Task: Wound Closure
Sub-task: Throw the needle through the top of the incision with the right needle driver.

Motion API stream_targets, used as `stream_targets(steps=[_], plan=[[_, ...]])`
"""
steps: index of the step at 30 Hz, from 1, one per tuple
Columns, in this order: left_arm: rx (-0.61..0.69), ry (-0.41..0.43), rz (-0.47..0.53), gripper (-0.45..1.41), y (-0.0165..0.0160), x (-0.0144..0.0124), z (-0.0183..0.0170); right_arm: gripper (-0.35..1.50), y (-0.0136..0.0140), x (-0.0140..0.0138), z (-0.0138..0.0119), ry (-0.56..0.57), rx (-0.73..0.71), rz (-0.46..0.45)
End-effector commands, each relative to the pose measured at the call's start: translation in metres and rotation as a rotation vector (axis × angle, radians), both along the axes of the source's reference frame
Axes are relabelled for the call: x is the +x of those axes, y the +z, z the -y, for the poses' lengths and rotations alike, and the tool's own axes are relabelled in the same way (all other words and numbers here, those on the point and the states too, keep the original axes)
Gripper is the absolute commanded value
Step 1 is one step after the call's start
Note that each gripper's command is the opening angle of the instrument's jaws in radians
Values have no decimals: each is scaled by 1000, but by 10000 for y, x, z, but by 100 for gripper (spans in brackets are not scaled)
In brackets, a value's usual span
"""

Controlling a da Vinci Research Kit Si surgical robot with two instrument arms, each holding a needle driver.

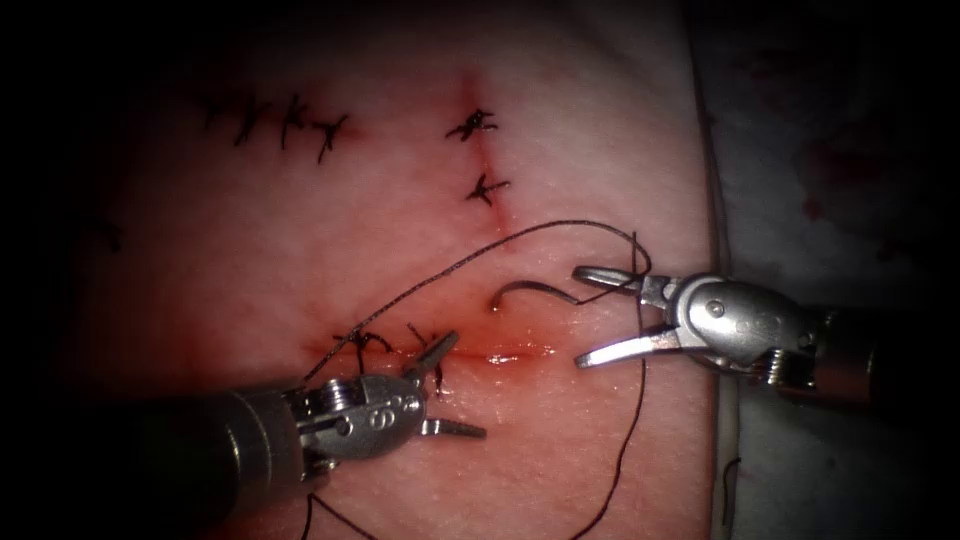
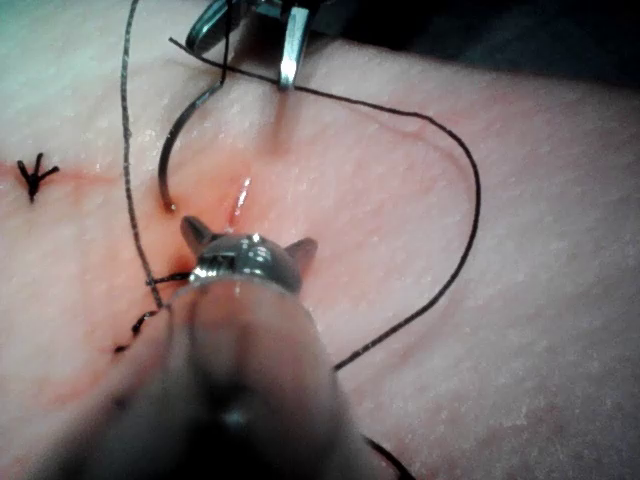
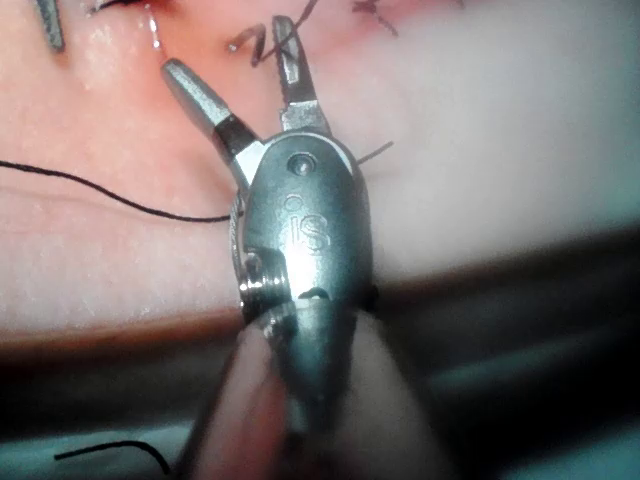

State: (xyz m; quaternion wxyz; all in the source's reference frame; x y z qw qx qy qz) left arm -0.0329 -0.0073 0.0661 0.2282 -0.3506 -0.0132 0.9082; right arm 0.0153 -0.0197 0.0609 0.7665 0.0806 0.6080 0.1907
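The cut (image 1: pixel 505 354) runs crosswise on the tissue (image 1: pixel 300 250) and is wet with red fluid. The curved needle (image 1: pixel 532 287) arches free just beyond the cut, near its right end. Its left end sits in the tissue at a red spot, and neither tool holds it. My right tool (image 1: pixel 578 315) stands open around the needle's other end with nothing gripped. My left tool (image 1: pixel 469 384) is open over the cut, beside two dark stitches (image 1: pixel 365 340), holding nothing. In the left wrist view the needle (image 2: pixel 172 150) curves down beside the open left tool (image 2: pixel 250 232). The right wrist view has the right tool (image 3: pixel 224 43) spread wide.
Black thread (image 1: pixel 560 224) loops from the stitched left end, up over the right tool and down past the tissue's near edge. Two finished stitches (image 1: pixel 480 155) lie on a farther cut, with several more at the far left (image 1: pixel 285 125). The tissue's right edge (image 1: pixel 712 200) borders white cloth.
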Motion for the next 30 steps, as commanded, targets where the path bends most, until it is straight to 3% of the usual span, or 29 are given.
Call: stream_targets(steps=[1, 6, 10, 17, 23, 30], plan=[[-3, 2, -1, 34, 8, -6, 1, 148, 9, -1, -2, 10, -5, 10], [-13, 1, -6, 17, 9, -5, 12, 148, 27, -19, -8, -12, -28, -33], [-13, 1, -8, 12, 7, -4, 15, 148, 39, -13, -13, -32, -88, -44], [1, 19, -14, 4, -7, -1, 34, 143, 66, 31, -48, -64, -372, -75], [6, 18, -14, -1, -16, 7, 43, 140, 72, 64, -56, -59, -393, -188], [7, 20, -16, -1, -16, 7, 43, 136, 69, 87, -48, -93, -405, -221]])
